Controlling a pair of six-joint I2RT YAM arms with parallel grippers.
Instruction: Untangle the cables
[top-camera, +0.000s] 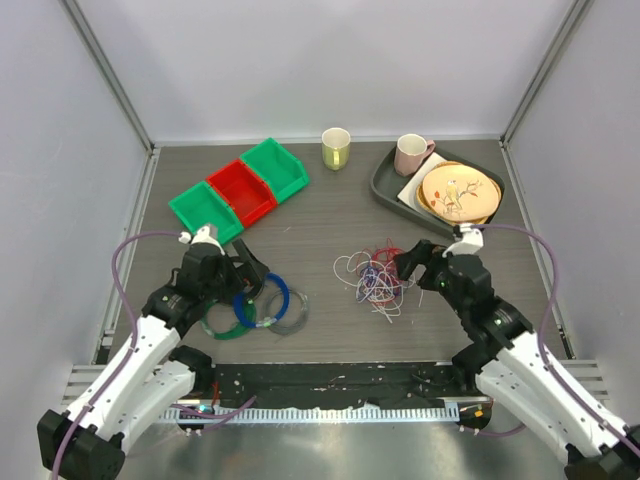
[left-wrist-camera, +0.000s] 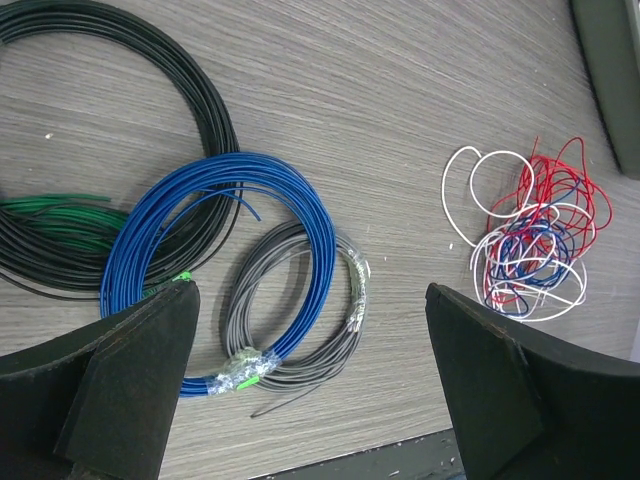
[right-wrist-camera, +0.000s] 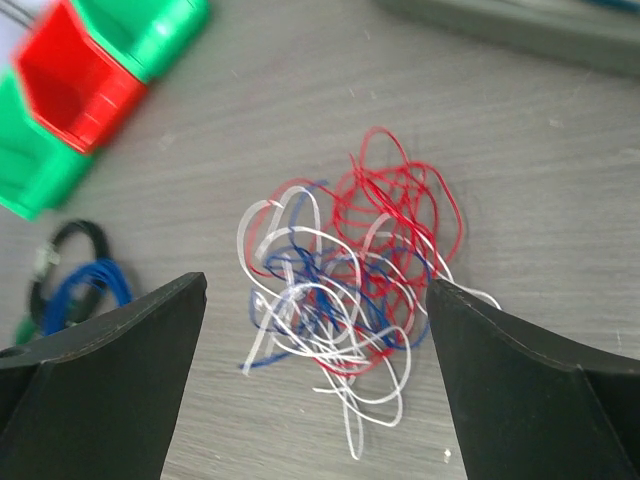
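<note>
A tangle of thin red, white and blue cables (top-camera: 374, 278) lies on the table's middle. It also shows in the right wrist view (right-wrist-camera: 345, 300) and the left wrist view (left-wrist-camera: 528, 245). My right gripper (top-camera: 413, 262) is open just right of the tangle, jaws wide, holding nothing (right-wrist-camera: 315, 330). My left gripper (top-camera: 247, 270) is open and empty (left-wrist-camera: 310, 340) above coiled cables: a blue coil (left-wrist-camera: 230, 250), a grey coil (left-wrist-camera: 300, 310), a black coil (left-wrist-camera: 120, 140) and a green one (left-wrist-camera: 60, 215).
Green and red bins (top-camera: 240, 190) stand at the back left. A yellow-green mug (top-camera: 336, 148) is at the back middle. A grey tray (top-camera: 385, 185) holds a pink mug (top-camera: 411, 154) and a plate (top-camera: 459, 192) at the back right.
</note>
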